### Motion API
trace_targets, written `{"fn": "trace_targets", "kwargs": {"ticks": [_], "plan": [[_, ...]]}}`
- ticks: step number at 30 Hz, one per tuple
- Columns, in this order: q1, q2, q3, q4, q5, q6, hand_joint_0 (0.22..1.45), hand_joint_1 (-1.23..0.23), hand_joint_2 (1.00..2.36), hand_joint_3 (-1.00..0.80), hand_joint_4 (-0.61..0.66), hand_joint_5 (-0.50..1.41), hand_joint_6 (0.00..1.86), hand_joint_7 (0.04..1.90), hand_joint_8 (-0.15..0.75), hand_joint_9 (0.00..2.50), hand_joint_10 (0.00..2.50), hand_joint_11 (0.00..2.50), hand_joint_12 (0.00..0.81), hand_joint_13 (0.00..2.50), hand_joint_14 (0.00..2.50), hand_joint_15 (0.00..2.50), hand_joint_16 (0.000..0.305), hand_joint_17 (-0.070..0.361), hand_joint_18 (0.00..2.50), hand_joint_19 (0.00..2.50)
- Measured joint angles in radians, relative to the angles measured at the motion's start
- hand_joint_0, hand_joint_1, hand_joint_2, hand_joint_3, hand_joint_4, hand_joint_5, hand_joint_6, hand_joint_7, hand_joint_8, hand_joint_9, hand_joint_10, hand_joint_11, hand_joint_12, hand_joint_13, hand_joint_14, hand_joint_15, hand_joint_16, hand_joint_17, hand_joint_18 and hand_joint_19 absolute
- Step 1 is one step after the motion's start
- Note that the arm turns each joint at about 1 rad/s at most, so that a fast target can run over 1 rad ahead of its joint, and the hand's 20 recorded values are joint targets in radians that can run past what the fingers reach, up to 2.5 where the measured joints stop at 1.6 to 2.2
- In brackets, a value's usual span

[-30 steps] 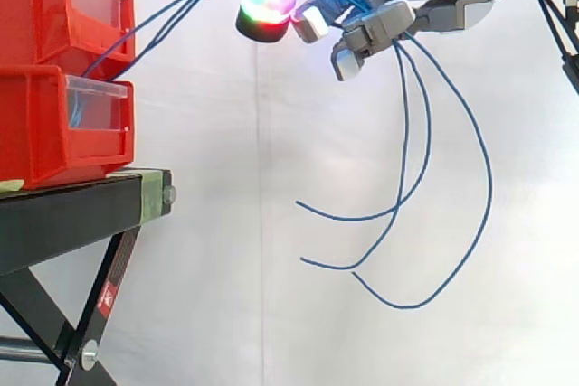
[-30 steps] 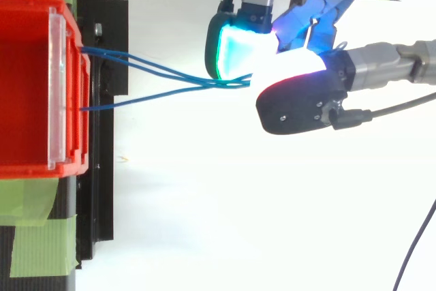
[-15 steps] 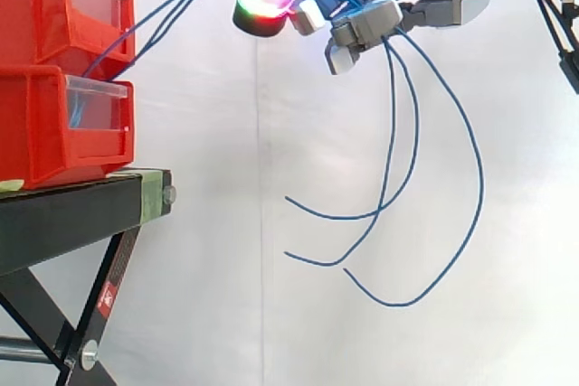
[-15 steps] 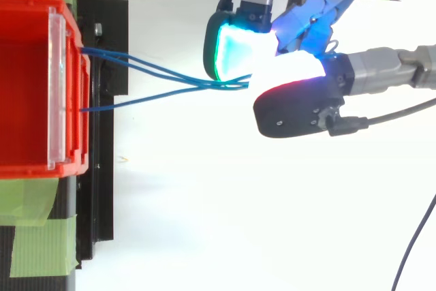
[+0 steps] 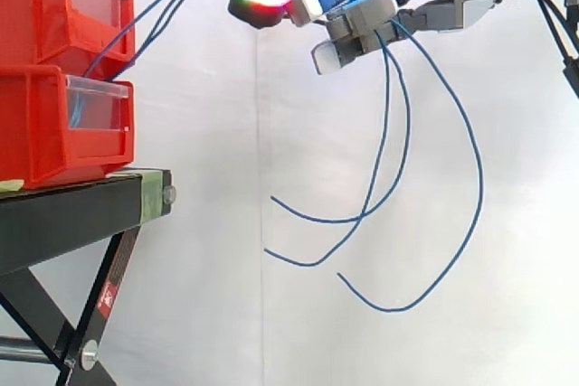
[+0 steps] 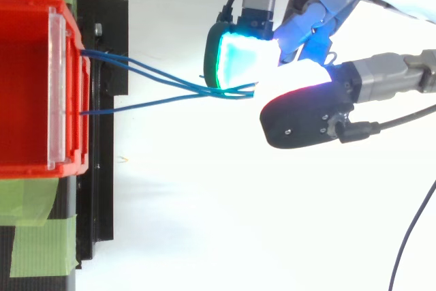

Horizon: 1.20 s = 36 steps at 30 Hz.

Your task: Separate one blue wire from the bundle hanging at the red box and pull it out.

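Up and to the right of the red bins (image 5: 45, 124), the hand (image 5: 362, 17) curls its fingers round the blue wires (image 6: 208, 90), which rise from the bins and dangle beyond it. Black stand (image 5: 72, 214) below the bins, white curtain (image 5: 199, 314) behind.

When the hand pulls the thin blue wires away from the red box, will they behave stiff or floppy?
Probably floppy but a little springy: beyond the hand, the thin blue wires droop in smooth curves with their ends curling up. They are likely light too: they span from the red plastic box to the fingers with little sag.
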Motion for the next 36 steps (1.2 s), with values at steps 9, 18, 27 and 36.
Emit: {"fn": "trace_targets", "kwargs": {"ticks": [9,18,27,36], "plan": [[0.000,0.000,0.000,-0.014,0.000,0.038,0.72,-0.98,1.02,-0.21,0.27,-0.26,0.77,1.03,0.323,0.71,0.02,1.08,0.308,1.14,0.28,1.81,0.033,0.074,0.60,0.65],[0.000,0.000,0.000,-0.016,0.000,0.040,0.61,-0.82,1.01,-0.41,0.26,-0.22,0.73,1.04,0.340,0.86,0.02,1.08,0.308,1.20,0.33,1.76,0.034,0.077,0.62,0.75],[0.000,0.000,0.000,-0.017,-0.002,0.039,0.53,-0.65,1.00,-0.46,0.25,-0.19,0.70,1.09,0.353,0.98,0.02,1.11,0.318,1.26,0.44,1.68,0.045,0.102,0.71,0.82],[0.000,0.000,0.000,-0.016,-0.005,0.036,0.58,-0.66,1.01,-0.35,0.25,-0.19,0.70,1.10,0.346,1.00,0.02,1.11,0.299,1.30,0.36,1.72,0.045,0.102,0.71,0.84]]}}
